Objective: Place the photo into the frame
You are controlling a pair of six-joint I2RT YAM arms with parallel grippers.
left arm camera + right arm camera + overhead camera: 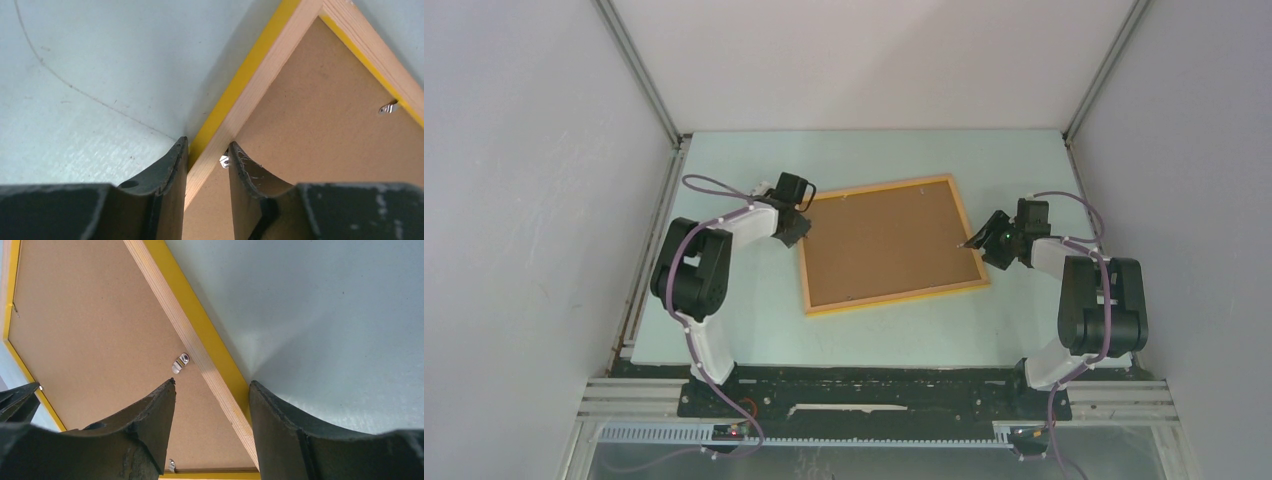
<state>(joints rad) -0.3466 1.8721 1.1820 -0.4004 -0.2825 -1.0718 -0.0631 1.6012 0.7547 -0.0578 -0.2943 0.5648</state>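
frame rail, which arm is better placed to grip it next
Probably left: the left pincer sits close around the frame rail near a corner, while the right pincer straddles its rail with wide gaps.
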